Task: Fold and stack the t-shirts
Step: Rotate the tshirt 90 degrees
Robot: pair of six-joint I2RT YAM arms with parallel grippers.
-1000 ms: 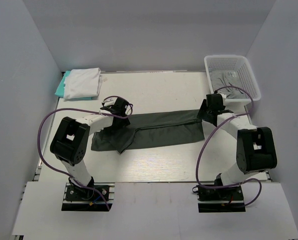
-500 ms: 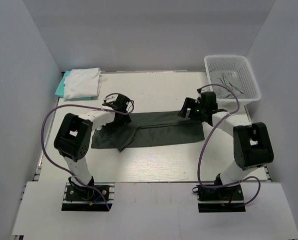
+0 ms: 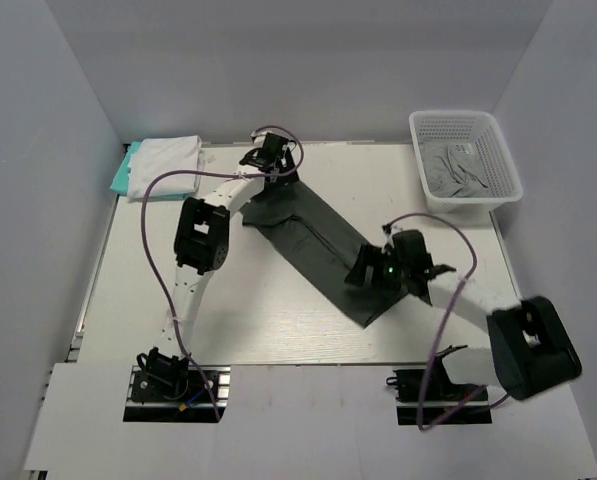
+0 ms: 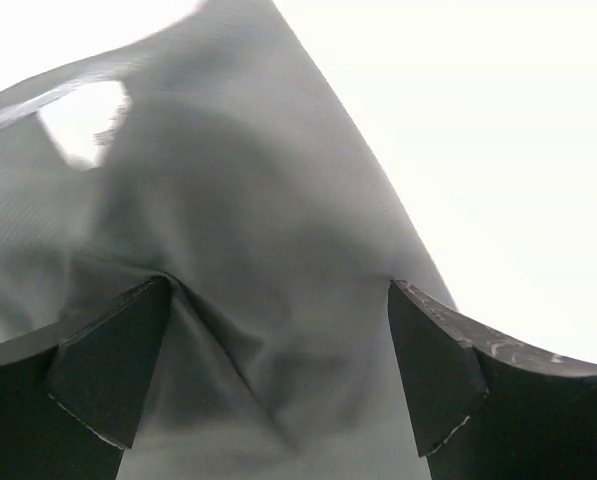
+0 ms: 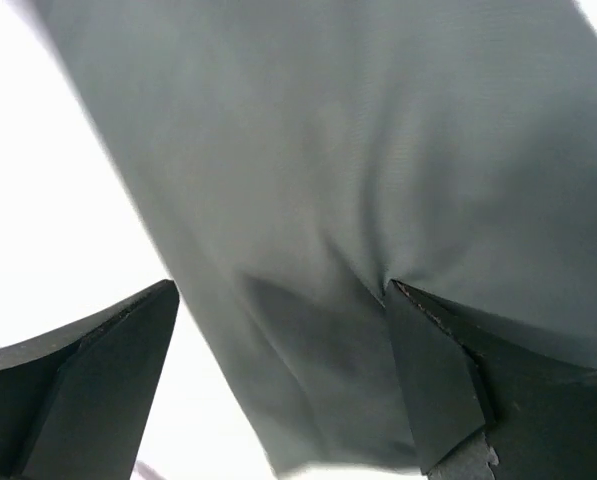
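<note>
Across the table (image 3: 268, 335), charcoal t-shirt (image 3: 316, 243), diagonal, seemingly folded lengthwise.

A robotics lab test cell: a white table (image 3: 278, 335) boxed in by bare pale walls (image 3: 53, 110), with two cabled arms (image 3: 203, 235) (image 3: 523, 345) bolted to metal base plates (image 3: 173, 392) along the lower edge.
</note>
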